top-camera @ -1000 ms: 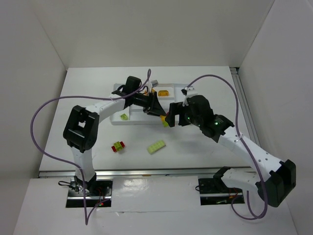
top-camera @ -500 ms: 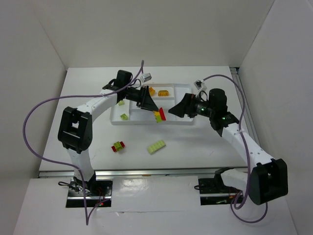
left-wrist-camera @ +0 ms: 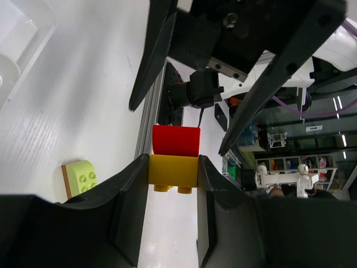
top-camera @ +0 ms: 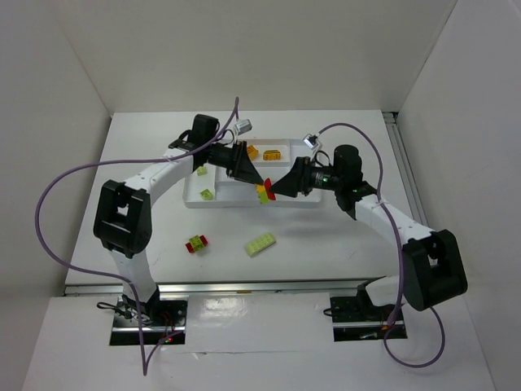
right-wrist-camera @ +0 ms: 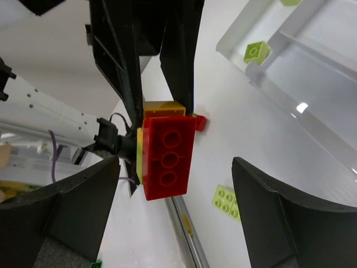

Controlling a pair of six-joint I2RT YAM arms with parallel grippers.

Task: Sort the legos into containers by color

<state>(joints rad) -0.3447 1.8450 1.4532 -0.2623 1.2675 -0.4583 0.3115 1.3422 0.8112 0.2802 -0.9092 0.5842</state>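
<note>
The left gripper (left-wrist-camera: 172, 167) is closed on a red and yellow stack (right-wrist-camera: 165, 156). Its two fingers press on the sides of the yellow brick, and the red brick sticks out beyond the fingertips. The stack is held in the air above the near edge of the tray (top-camera: 228, 204), about the middle of its long side.

The right gripper (top-camera: 273, 191) comes from the right end of the tray and points at the same stack. Its jaws are wide apart, one on each side of the red brick, and in the right wrist view there is a clear gap on both sides. It has hold of nothing.

Inside the tray, a small green brick (top-camera: 207, 194) lies in the left part, close to the near wall. A yellow-orange brick (top-camera: 273, 153) lies in a far compartment, near the middle.

On the table (top-camera: 350, 244), in front of the tray, lies a flat light green brick (top-camera: 260, 243). To its left, also in front of the tray, a small mixed stack (top-camera: 196, 243) of red, green and yellow is lying.
</note>
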